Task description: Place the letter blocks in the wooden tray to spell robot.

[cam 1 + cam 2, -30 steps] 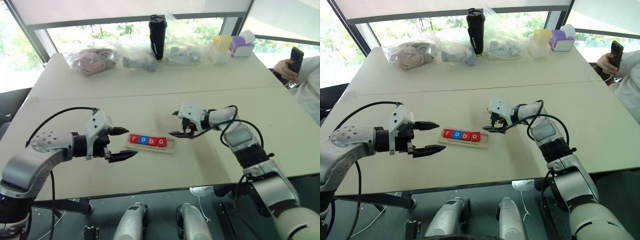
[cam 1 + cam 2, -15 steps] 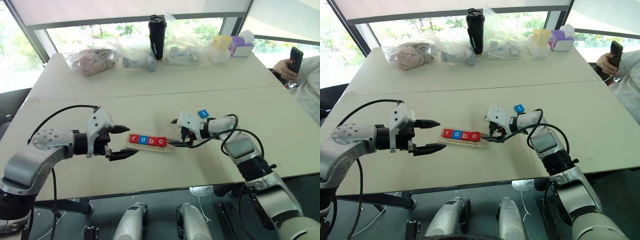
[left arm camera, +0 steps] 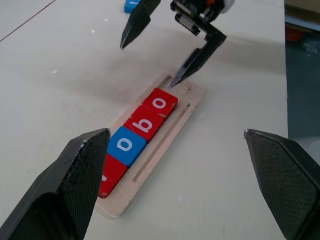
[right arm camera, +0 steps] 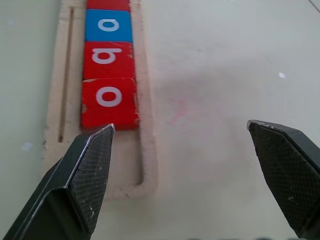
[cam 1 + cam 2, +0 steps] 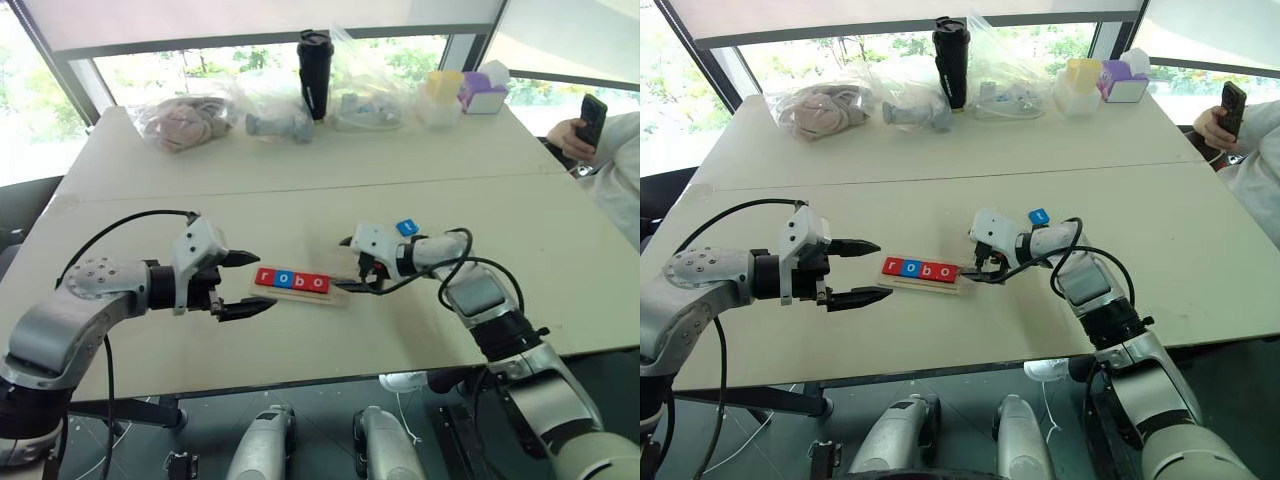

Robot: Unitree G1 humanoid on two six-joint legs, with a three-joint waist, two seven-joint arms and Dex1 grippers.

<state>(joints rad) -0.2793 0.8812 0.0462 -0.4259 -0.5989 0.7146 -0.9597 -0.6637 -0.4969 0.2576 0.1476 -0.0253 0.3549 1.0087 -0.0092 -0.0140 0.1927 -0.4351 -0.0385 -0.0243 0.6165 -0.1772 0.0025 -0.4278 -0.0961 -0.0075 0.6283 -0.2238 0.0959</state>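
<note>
We've got both arms out over the table (image 5: 150, 345), and both are empty. Our left gripper (image 5: 244, 284) hangs just off the left end of the wooden tray (image 5: 338, 294), its two black fingers (image 5: 240, 260) spread wide, one above the other, pointing across toward the right. The left forearm lies nearly level, its black cable looping up over the wrist. Our right gripper (image 5: 347, 264) sits at the tray's right end, fingers parted wide as well, the lower fingertip right down at the tray's empty last slot. The right wrist is bent inward, gripper angled down and to the left.
</note>
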